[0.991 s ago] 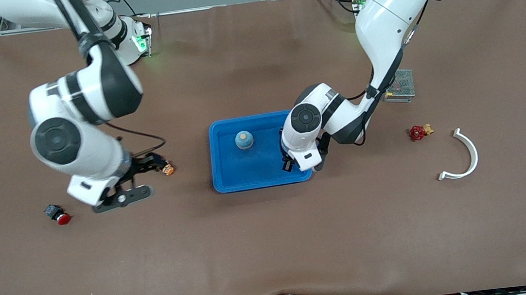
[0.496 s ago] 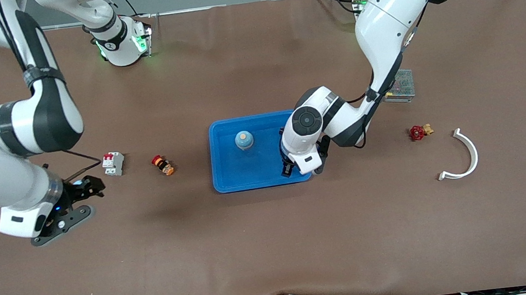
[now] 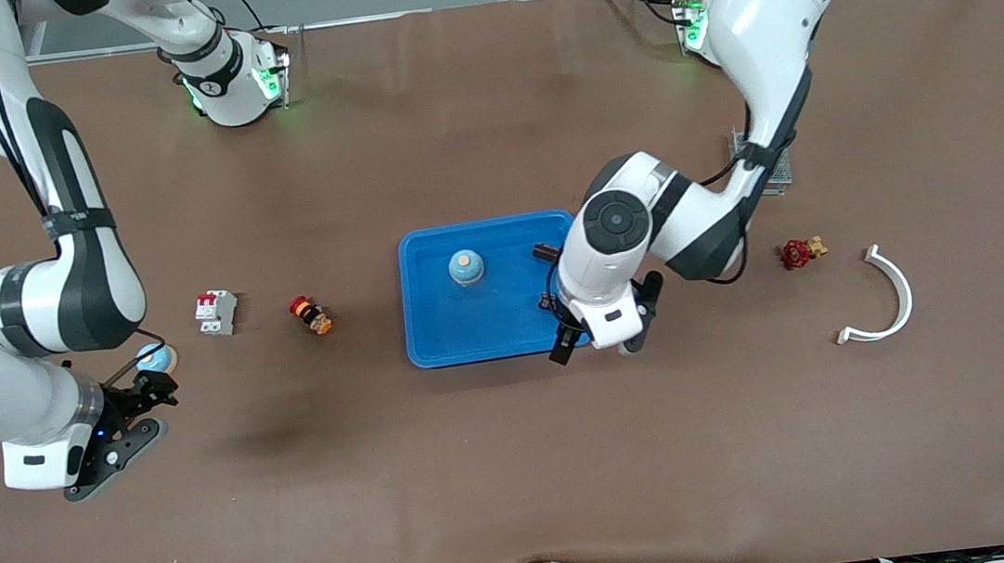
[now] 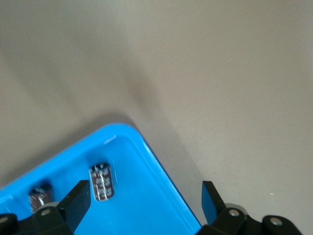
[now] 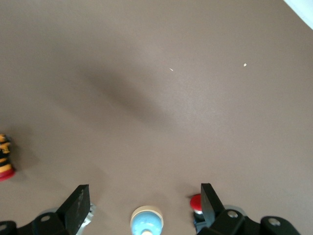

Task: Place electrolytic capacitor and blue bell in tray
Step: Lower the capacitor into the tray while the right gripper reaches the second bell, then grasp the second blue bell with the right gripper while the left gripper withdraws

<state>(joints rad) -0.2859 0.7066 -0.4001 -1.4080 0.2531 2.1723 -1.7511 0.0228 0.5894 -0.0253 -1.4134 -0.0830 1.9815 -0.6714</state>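
The bright blue tray (image 3: 432,326) lies mid-table. In it stand a blue bell (image 3: 465,268) and a small dark electrolytic capacitor (image 3: 544,252), which also shows lying free on the tray floor (image 4: 101,181). My left gripper (image 3: 598,344) hangs open over the tray's corner toward the left arm's end (image 4: 144,200), holding nothing. A second dark cylinder (image 4: 39,195) shows partly beside the capacitor. Another blue bell (image 3: 157,358) stands on the table toward the right arm's end. My right gripper (image 3: 143,394) is open high above the table near this bell (image 5: 146,220), its fingers apart on either side (image 5: 143,198).
A white and red breaker (image 3: 216,312) and an orange-black button part (image 3: 310,315) lie between the outer bell and the tray. A red push button (image 5: 195,201) sits beside that bell. A red valve (image 3: 798,252), white curved piece (image 3: 891,297) and mesh box (image 3: 770,169) lie toward the left arm's end.
My left gripper opened, let the capacitor go in the tray and drew back over the tray's corner. My right arm swung toward its end of the table, over the outer bell.
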